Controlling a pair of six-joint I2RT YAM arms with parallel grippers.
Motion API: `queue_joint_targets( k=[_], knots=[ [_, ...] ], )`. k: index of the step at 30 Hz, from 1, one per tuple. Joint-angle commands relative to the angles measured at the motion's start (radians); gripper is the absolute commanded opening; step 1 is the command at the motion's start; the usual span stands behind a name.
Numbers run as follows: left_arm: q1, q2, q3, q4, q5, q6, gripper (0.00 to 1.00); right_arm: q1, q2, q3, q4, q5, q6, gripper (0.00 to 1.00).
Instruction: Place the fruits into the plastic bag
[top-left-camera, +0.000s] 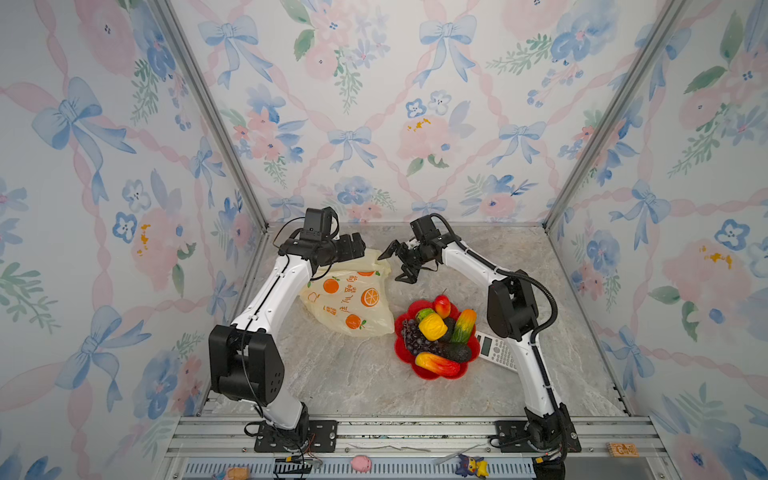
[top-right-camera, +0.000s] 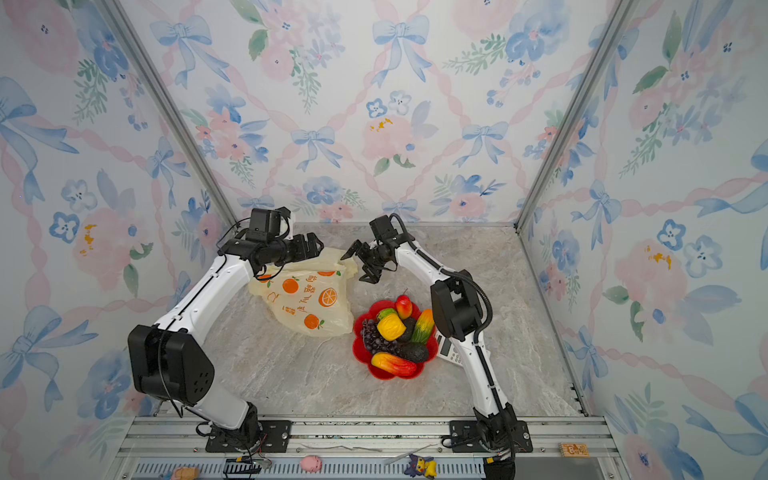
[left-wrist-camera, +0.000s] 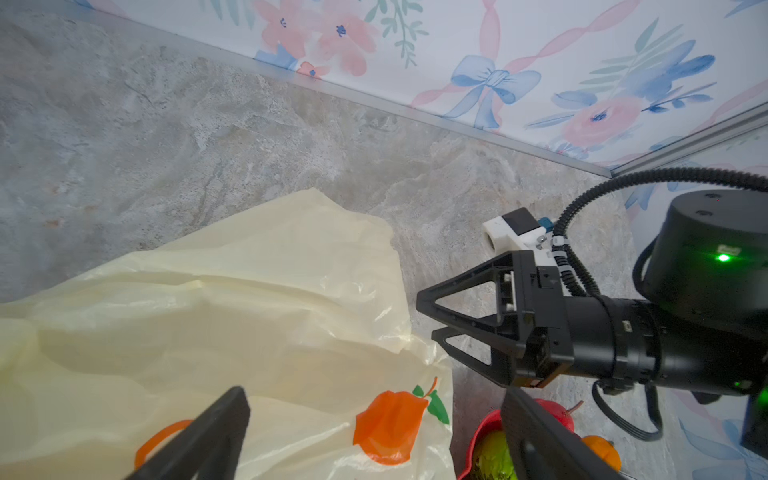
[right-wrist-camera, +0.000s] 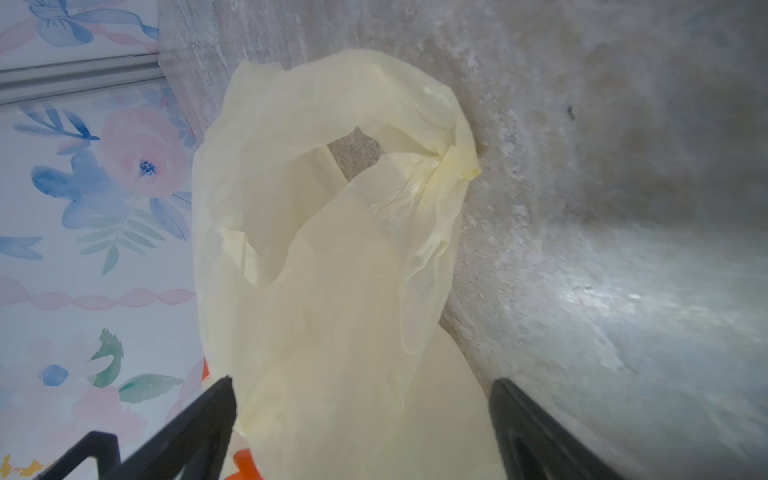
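The plastic bag (top-left-camera: 349, 301) (top-right-camera: 305, 297) lies crumpled on the table, its handles (right-wrist-camera: 332, 137) toward the back wall. The fruits (top-left-camera: 436, 336) (top-right-camera: 395, 332) are piled in a red flower-shaped dish (top-left-camera: 415, 308): a yellow lumpy one (top-left-camera: 432, 326), a red apple (top-left-camera: 442, 305), two mangoes, an avocado (top-left-camera: 457, 352) and grapes (top-left-camera: 412, 337). My left gripper (top-left-camera: 356, 246) (left-wrist-camera: 374, 399) hangs open above the bag's back part. My right gripper (top-left-camera: 397, 266) (right-wrist-camera: 361, 382) stands open at the bag's handle end, holding nothing. Bag film lies between and ahead of its fingers.
A white calculator (top-left-camera: 496, 352) lies right of the dish, partly under my right arm. Flowered walls close in the table at the back and on both sides. Small toys (top-left-camera: 360, 462) lie on the front rail.
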Motion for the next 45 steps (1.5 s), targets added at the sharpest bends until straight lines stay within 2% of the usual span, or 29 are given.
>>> queue_joint_targets(
  k=[1,5,11,14,17,19,24,25,29,32,39,41,45],
  knots=[
    [0.019,-0.046,-0.037,-0.033,-0.02,0.02,0.97,0.026,0.034,0.004,0.082,-0.013,0.154,0.96],
    [0.053,-0.085,-0.07,-0.033,-0.003,0.018,0.97,0.036,0.056,-0.017,0.145,0.015,0.25,0.96],
    [0.071,-0.133,-0.118,-0.033,0.002,0.015,0.97,0.052,0.098,0.037,0.094,0.085,0.272,0.99],
    [0.071,-0.152,-0.138,-0.033,0.003,0.013,0.97,0.051,0.1,0.036,0.089,0.163,0.256,0.9],
    [0.074,-0.17,-0.153,-0.035,0.005,0.012,0.97,0.052,0.098,0.03,0.166,0.224,0.243,0.74],
    [0.075,-0.18,-0.163,-0.036,0.005,0.008,0.97,0.053,0.103,0.052,0.216,0.254,0.217,0.59],
    [0.082,-0.211,-0.186,-0.038,0.008,0.004,0.97,0.044,0.101,0.111,0.228,0.29,0.126,0.06],
    [0.083,-0.218,-0.189,-0.039,0.008,0.005,0.97,0.04,0.089,0.107,0.232,0.296,0.11,0.0],
    [0.092,-0.248,-0.205,-0.043,0.004,0.007,0.97,0.024,0.003,0.087,0.244,0.33,-0.006,0.0],
    [0.095,-0.265,-0.208,-0.041,0.007,0.001,0.97,0.017,-0.067,0.124,0.2,0.359,-0.164,0.0],
    [0.096,-0.28,-0.137,-0.039,0.045,-0.038,0.97,0.049,-0.155,0.405,-0.045,0.459,-0.6,0.0],
    [0.096,-0.279,-0.092,-0.038,0.064,-0.068,0.97,0.063,-0.176,0.456,-0.07,0.481,-0.659,0.0],
    [0.095,-0.267,0.024,-0.036,0.089,-0.129,0.97,0.085,-0.23,0.495,-0.07,0.504,-0.7,0.0]
  ],
)
